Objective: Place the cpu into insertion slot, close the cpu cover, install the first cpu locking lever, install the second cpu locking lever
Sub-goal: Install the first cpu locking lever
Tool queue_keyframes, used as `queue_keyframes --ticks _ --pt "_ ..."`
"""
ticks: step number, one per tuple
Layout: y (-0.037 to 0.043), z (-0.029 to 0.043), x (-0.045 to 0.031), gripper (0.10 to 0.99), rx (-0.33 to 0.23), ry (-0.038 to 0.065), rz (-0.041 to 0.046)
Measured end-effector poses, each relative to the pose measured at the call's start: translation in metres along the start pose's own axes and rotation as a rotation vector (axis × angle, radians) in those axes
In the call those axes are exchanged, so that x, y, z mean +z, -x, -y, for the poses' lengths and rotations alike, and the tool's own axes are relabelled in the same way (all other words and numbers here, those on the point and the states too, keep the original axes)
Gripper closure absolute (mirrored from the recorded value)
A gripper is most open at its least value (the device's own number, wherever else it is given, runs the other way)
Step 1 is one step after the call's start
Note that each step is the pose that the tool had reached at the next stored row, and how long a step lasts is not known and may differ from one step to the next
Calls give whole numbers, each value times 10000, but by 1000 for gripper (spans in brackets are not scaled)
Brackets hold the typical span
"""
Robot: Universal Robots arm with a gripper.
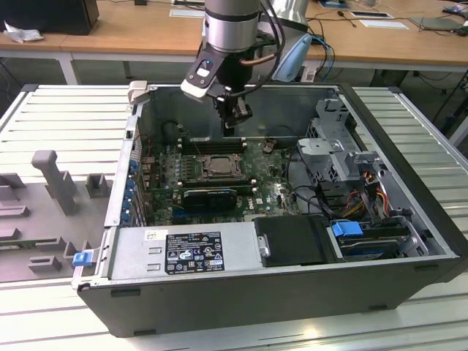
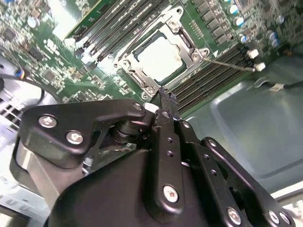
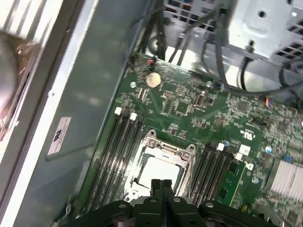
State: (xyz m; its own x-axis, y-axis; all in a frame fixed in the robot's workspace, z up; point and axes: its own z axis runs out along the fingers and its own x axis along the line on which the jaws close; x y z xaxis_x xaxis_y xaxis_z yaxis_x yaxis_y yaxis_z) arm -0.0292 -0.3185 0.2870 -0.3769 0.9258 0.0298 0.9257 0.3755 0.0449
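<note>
Over the open computer case (image 1: 428, 230) on a slatted metal table (image 1: 66, 117), the gripper (image 1: 232, 129) hovers closed and empty.
Fingers (image 3: 155, 187) are pressed together with nothing between them. In the exterior view the insertion slot (image 1: 216, 167) is at 6 o'clock of the gripper. The cpu (image 2: 161, 59) lies in the slot, its pale face showing through the cpu cover (image 2: 188, 41), which lies flat on it. A thin metal rod (image 2: 232, 64) runs out from the socket corner. Grey fixture blocks (image 1: 55, 179) at 9 o'clock, wooden desks (image 1: 131, 33) at 12.
</note>
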Motion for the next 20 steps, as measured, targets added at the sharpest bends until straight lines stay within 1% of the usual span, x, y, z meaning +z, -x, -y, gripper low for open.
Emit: queue_keyframes --ticks 2,5,7,10,11,12,13,15,16,18,20 --pt "0 0 13 980 -726 -35 -62" --pt "1 2 48 980 -1796 -92 -125" --pt "1 3 59 980 -2104 -114 -144" --pt "1 5 79 980 -2710 -144 -175" --pt "2 6 86 980 -3221 -161 -196" --pt "2 6 89 980 -3531 -171 -210" --pt "1 6 93 980 -3955 -190 -222" --pt "1 8 97 980 -4292 -209 -223" --pt "-1 15 110 980 -4555 -226 -220" --pt "-3 20 124 980 -4781 -233 -229" --pt "-2 22 141 980 -5345 -251 -252"
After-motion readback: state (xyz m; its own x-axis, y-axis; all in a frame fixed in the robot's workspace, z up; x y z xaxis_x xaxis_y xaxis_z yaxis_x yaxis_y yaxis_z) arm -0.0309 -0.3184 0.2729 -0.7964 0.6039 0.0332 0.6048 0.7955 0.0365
